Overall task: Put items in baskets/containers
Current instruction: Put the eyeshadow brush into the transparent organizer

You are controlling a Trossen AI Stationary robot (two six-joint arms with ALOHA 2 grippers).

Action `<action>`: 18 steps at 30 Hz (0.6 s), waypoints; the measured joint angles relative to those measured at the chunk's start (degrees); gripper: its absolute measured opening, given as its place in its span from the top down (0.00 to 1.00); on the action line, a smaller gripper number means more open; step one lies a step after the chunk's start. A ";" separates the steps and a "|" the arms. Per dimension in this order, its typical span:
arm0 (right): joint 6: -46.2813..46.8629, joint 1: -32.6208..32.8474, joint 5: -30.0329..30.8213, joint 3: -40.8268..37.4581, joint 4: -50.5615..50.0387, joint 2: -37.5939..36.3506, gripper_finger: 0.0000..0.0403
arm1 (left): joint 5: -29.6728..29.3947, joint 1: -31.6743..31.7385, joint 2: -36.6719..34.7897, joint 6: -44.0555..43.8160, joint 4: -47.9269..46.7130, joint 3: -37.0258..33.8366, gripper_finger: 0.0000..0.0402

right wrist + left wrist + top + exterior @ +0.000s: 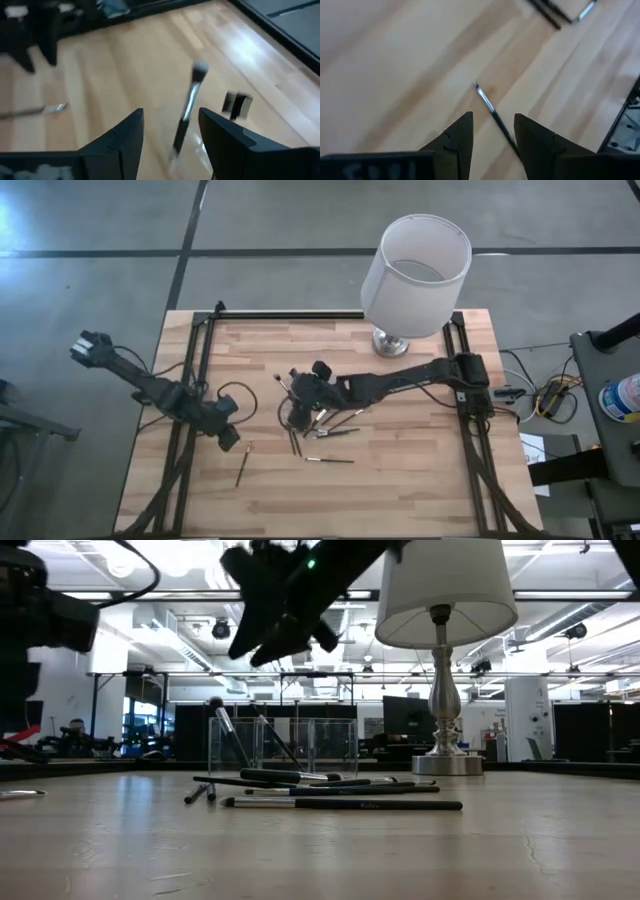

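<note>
High view: the right gripper (300,385) is held over the clear tray (293,412) mid-table; loose brushes (330,433) are scattered beside it. The left gripper (229,436) is placed near a lone brush (242,464).
Low view: brushes are seen leaning inside the tray (283,746).
Left wrist view: fingers (460,137) are parted, above the brush (492,112), with no grip visible.
Right wrist view: fingers (125,137) are partly open; a brush (189,107) is seen between them, ungripped.

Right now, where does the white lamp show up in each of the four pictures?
High view: lamp at the table's far edge, right of centre.
Low view: right of centre, behind the brushes.
Left wrist view: not in it.
Right wrist view: not in it.
Shared landmark: the wooden table, in all four.
</note>
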 joint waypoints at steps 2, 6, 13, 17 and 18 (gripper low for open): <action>1.15 1.07 0.27 0.00 -3.91 -0.67 0.54 | -0.10 -2.61 3.30 -4.37 1.76 -0.02 0.66; 4.06 3.59 1.95 -0.02 -10.61 -0.99 0.54 | -0.33 -5.40 12.14 -12.70 7.12 -0.02 0.66; 7.66 7.90 5.86 -0.02 -13.15 -1.06 0.54 | -0.42 -5.66 27.35 -18.45 12.71 3.22 0.66; 9.88 9.34 6.73 -0.06 -13.42 -1.10 0.54 | -0.61 -5.66 33.72 -18.55 10.50 6.98 0.66; 10.22 9.69 6.73 -0.08 -13.51 -1.10 0.54 | -0.63 -5.66 35.13 -18.66 9.87 8.07 0.66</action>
